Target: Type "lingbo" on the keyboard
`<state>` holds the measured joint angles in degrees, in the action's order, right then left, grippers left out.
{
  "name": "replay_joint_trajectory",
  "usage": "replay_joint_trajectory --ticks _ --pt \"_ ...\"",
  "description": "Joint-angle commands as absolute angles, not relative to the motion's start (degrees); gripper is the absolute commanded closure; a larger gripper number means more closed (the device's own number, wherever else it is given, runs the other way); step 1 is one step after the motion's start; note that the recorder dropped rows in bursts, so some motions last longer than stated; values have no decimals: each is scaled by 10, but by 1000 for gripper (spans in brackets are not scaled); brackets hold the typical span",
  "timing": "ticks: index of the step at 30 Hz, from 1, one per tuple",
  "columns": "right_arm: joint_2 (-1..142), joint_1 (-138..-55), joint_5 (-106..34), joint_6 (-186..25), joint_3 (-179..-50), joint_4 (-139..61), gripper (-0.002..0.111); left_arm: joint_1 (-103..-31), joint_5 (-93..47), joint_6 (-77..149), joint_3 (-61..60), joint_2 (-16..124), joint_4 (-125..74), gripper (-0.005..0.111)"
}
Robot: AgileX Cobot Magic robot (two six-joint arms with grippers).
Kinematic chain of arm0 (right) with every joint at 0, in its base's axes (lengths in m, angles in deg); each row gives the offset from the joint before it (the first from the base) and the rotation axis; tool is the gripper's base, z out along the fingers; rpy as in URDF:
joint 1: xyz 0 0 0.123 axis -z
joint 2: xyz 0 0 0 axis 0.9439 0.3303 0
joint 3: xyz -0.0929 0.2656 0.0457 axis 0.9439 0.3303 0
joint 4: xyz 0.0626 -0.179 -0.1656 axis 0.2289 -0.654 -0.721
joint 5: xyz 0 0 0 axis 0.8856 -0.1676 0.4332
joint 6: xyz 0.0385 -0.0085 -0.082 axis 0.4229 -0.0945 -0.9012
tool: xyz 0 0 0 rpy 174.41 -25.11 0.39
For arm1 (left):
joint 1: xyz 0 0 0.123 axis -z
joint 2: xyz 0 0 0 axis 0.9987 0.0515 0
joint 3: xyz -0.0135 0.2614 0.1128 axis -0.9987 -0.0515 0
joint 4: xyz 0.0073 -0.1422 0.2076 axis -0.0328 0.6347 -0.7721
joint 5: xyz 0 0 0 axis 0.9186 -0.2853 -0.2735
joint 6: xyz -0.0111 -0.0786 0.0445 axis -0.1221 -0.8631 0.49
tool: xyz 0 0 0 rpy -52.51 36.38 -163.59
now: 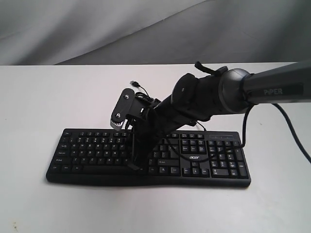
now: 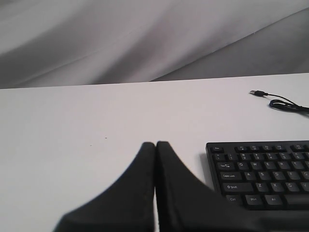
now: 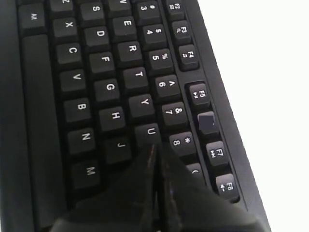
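The black keyboard point(image 1: 87, 145) lies across the white table, its acer logo point(image 1: 194, 157) toward the right. My right gripper point(image 1: 134, 166) reaches in from the right and points down onto the middle of the keys. In the right wrist view, this gripper point(image 3: 155, 147) is shut with nothing in it, and its tip sits just past the U key point(image 3: 150, 131), beside the 8 key point(image 3: 181, 141), hiding the key beneath it. My left gripper point(image 2: 155, 143) is shut and empty over bare table, well short of the keyboard's point(image 2: 263, 169) Esc corner. It is out of the exterior view.
The keyboard's thin black USB cable point(image 1: 138, 86) lies loose on the table behind it, with its plug point(image 2: 258, 93) free. A grey cloth backdrop point(image 1: 97, 29) hangs past the table's far edge. The right arm point(image 1: 272, 90) spans the number pad side.
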<state>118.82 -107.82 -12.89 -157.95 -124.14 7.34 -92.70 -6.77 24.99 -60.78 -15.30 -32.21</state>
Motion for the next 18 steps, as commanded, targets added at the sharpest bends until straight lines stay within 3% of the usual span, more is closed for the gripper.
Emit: replay_joint_trajectory --ticks 1,18 --pt "1189 -1080 -142 -1583 -1245 82 108 -928 -75 249 -611 -155 -322 106" --pt "1210 -1080 -118 -1587 -1271 91 108 -928 -75 249 -611 -155 -322 106"
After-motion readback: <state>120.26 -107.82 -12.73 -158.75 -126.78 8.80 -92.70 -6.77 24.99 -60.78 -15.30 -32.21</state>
